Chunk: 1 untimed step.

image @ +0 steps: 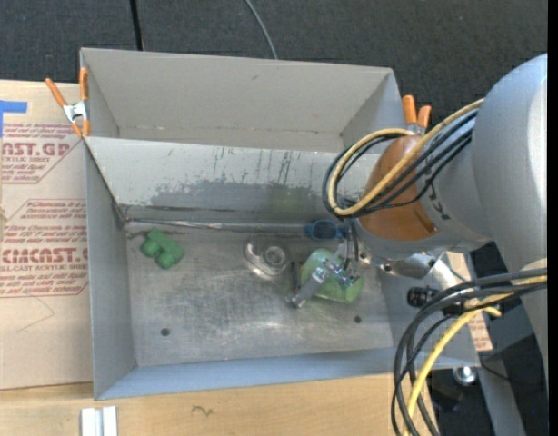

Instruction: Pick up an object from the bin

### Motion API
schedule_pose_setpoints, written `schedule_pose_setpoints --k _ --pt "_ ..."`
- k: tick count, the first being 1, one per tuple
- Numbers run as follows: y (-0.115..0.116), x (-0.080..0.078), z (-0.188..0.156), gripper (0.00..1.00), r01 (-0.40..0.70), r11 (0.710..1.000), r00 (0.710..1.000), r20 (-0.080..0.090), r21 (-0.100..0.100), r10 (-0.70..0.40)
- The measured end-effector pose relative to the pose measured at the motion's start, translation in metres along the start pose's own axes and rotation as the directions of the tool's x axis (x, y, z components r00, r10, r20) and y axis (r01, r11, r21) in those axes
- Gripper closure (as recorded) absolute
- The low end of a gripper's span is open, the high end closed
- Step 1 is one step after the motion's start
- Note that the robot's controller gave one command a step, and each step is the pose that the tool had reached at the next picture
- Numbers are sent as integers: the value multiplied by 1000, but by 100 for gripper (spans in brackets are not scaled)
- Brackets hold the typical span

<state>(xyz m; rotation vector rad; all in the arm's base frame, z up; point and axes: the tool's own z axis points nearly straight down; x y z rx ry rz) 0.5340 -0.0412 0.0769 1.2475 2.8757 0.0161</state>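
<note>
My gripper (348, 260) reaches down from under the arm's orange cover at the right side of the bin floor. It is right over a pale green translucent thing (332, 282) that has a grey metal-looking piece sticking out to its lower left; the gripper hides part of it. Just left of that lies a clear, silvery ring-shaped thing (265, 259). A small blue thing (322, 231) sits against the back wall's foot, close above the gripper.
A dark green lumpy thing (161, 249) lies alone at the far left of the floor. The arm and its looped cables cover the bin's right wall and corner.
</note>
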Motion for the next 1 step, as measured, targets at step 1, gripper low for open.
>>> schedule_pose_setpoints --k 1 --pt "0 0 0 100 0 1000 1000 2 -1 0"
